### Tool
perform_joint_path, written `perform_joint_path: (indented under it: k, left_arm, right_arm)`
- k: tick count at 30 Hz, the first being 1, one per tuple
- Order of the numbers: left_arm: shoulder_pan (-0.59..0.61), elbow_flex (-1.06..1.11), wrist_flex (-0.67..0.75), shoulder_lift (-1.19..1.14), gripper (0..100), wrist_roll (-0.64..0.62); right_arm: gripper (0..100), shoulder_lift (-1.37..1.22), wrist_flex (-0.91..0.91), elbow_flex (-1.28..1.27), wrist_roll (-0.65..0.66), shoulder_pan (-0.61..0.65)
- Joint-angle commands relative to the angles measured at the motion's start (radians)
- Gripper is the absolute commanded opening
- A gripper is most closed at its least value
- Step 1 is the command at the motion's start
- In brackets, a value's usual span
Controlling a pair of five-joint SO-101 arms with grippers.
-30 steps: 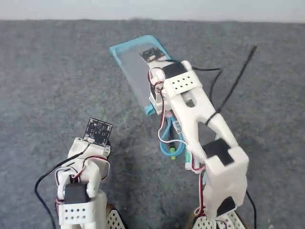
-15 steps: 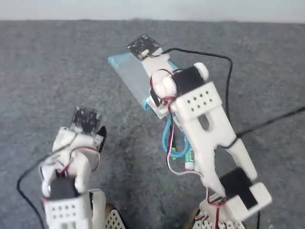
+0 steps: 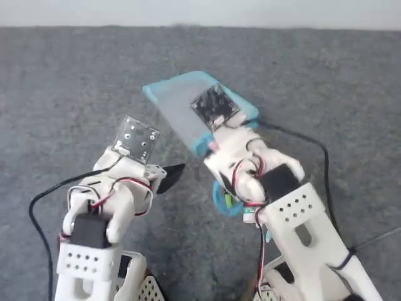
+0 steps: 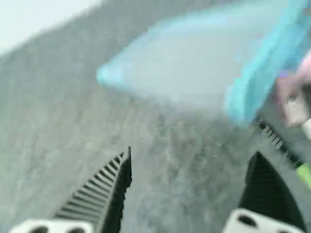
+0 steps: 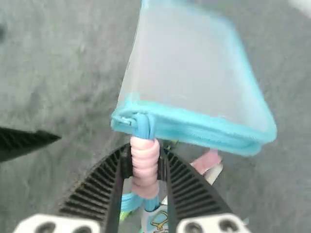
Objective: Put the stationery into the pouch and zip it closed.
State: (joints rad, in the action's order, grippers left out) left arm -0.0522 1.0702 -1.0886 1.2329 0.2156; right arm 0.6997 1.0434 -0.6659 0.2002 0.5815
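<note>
One translucent, blue-edged pouch (image 3: pixel 182 100) hangs over the grey table (image 3: pixel 62 94), flanked by two grippers. The right gripper (image 5: pixel 145 153) is clamped on a single pink ribbed piece (image 5: pixel 144 167) at the pouch's zipper corner, which touches its fingertips. The left gripper (image 4: pixel 191 158), fingers spread and holding nothing, sits near the pouch, apart from it. Stationery (image 3: pixel 227 202) lies bunched just beside the pouch's zipper edge, under the right arm; its count cannot be told.
</note>
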Motion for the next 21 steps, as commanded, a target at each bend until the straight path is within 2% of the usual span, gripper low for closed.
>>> perform_joint_path:
  k: [1,14,21]
  left_arm:
    - [-0.051,0.019,0.106,0.023,35,-0.078]
    - [-0.052,0.082,0.325,-0.215,35,-0.086]
    - [-0.018,0.079,0.342,-0.256,35,-0.081]
  right_arm:
    - [0.6,0.068,-0.031,-0.012,-0.014,0.031]
    - [0.6,0.076,0.122,0.055,-0.009,0.124]
    - [0.6,0.070,0.174,0.077,0.025,0.114]
